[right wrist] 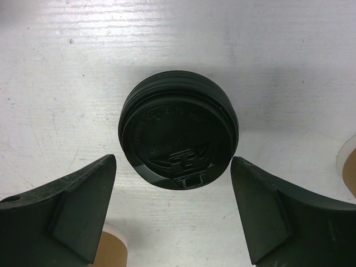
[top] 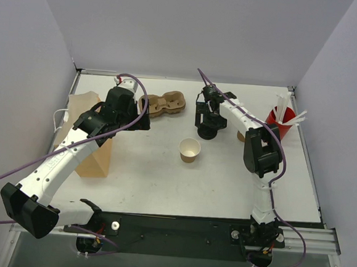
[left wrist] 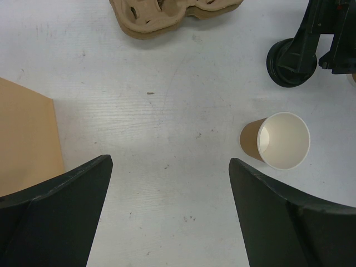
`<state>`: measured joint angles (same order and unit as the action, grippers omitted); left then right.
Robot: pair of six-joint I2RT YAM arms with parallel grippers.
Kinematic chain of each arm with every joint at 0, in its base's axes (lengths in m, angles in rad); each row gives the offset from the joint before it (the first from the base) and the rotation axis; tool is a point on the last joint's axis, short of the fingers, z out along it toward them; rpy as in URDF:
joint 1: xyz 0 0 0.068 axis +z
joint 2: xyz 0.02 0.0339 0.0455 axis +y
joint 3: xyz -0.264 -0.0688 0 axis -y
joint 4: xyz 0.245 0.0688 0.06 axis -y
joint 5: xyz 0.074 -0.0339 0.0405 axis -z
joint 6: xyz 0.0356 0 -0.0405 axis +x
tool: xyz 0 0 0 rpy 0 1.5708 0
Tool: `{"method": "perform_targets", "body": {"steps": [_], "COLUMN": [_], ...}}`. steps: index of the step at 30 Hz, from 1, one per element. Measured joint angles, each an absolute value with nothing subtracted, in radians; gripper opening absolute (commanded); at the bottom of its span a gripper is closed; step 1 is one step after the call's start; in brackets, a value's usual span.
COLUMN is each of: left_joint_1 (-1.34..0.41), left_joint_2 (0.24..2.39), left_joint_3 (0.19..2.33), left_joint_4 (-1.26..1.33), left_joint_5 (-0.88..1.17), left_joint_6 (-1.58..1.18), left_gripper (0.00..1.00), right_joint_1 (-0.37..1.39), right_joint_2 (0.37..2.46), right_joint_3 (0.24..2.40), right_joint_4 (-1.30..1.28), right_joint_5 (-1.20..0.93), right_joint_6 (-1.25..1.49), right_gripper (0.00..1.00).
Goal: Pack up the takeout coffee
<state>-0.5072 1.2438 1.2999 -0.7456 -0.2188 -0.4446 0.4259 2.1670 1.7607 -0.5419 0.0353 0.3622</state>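
Barely started tbh: the cup [left wrist: 276, 141] sits lidless on the table, off to the right of the wide-open, empty left gripper [left wrist: 169, 167]. The right gripper [right wrist: 172, 169] hangs spread wide either side of the black lid [right wrist: 178, 130], not pinching it yet, and the carrier [left wrist: 172, 14] looks empty.

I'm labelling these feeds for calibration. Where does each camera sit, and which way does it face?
Top external: above and behind the arm bases, looking down on the table; left arm and right arm show.
Left wrist: faces down at the open paper cup; left gripper shows.
Right wrist: faces straight down on the black lids; right gripper shows.
Shared: both wrist views show the lids.
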Motion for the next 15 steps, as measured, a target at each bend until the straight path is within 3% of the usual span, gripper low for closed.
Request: {"method": "perform_targets", "body": {"steps": [15], "left_joint_1": [-0.506], "left_joint_2": [1.244], "left_joint_3": [1.3], "left_joint_4": [-0.746], "left_joint_5": [-0.212], "left_joint_6": [-0.443], "left_gripper": [0.97], "right_joint_1": [0.426], "right_joint_2": [2.167], "right_joint_3": [1.761], "right_joint_4": [-0.542], "right_joint_5": [0.038], "right_joint_6": [0.356], "right_gripper": [0.83]}}
